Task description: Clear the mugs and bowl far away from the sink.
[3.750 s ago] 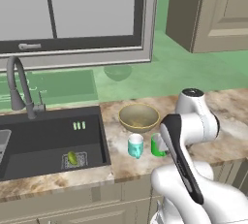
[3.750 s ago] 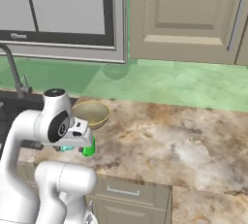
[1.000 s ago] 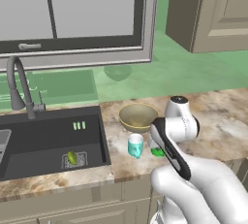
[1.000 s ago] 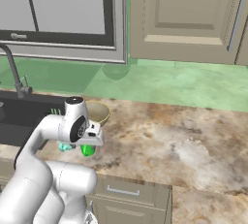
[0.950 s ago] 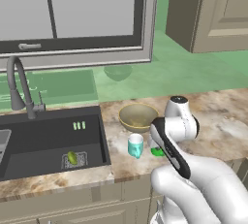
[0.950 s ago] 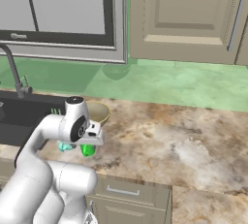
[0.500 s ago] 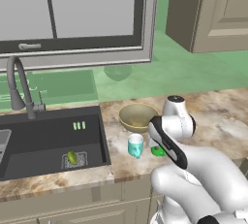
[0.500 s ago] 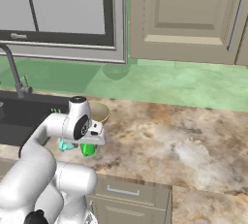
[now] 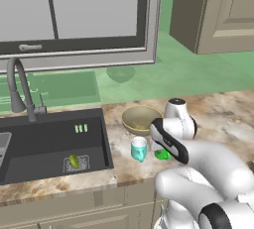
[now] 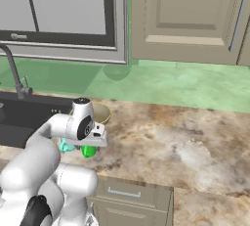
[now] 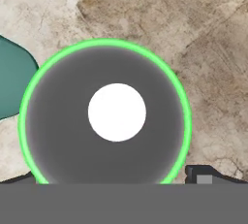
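The green mug stands upright on the counter, and I look straight down into its grey inside. My gripper hangs just above it, open, with one dark fingertip outside the rim on each side. From the base views the green mug peeks out under the hand. The teal mug stands right beside it, toward the sink. The tan bowl sits just behind both mugs.
A tall grey faucet rises behind the dark basin, and a small green thing lies on its rack insert. Marbled counter stretches away to the right of the mugs. Wall cabinets hang above it.
The hand has shifted slightly left and settled lower over the green mug. The mugs and the bowl have not moved. The jaws stay wide.
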Available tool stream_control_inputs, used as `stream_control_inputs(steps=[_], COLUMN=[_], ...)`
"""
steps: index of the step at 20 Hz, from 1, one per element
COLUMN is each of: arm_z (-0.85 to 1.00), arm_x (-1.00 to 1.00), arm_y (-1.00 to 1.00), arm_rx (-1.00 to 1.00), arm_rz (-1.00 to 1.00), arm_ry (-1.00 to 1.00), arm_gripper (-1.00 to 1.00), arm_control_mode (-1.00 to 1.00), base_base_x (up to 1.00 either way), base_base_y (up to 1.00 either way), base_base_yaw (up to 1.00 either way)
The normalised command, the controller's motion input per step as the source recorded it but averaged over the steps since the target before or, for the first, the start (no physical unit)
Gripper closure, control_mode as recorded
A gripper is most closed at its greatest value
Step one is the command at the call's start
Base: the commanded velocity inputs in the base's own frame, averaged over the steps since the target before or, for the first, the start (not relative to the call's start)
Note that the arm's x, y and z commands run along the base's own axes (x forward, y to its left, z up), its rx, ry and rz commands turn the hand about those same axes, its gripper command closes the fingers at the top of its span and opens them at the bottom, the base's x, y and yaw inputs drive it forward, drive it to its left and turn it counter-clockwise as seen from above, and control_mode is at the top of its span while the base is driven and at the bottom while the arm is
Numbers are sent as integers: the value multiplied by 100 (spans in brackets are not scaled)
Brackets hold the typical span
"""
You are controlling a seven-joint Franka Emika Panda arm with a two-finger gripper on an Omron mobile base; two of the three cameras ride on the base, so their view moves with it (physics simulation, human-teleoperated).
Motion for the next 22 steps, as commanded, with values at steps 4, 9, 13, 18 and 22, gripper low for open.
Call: stream_control_inputs(steps=[4, 9, 13, 18, 22], arm_z=[-43, -41, -35, -48, -79], arm_x=[0, -15, -46, -61, -81], arm_y=[0, 0, 0, 1, 27], arm_rx=[1, 4, 8, 7, 0], arm_rz=[0, 0, 0, 0, 0], arm_ry=[0, 0, 0, 0, 0], arm_gripper=[-100, 100, 100, 100, 100], arm_control_mode=[-100, -100, -100, -100, -100], base_base_x=[0, 0, 0, 0, 0], base_base_y=[0, 0, 0, 0, 0], base_base_yaw=[0, 0, 0, 0, 0])
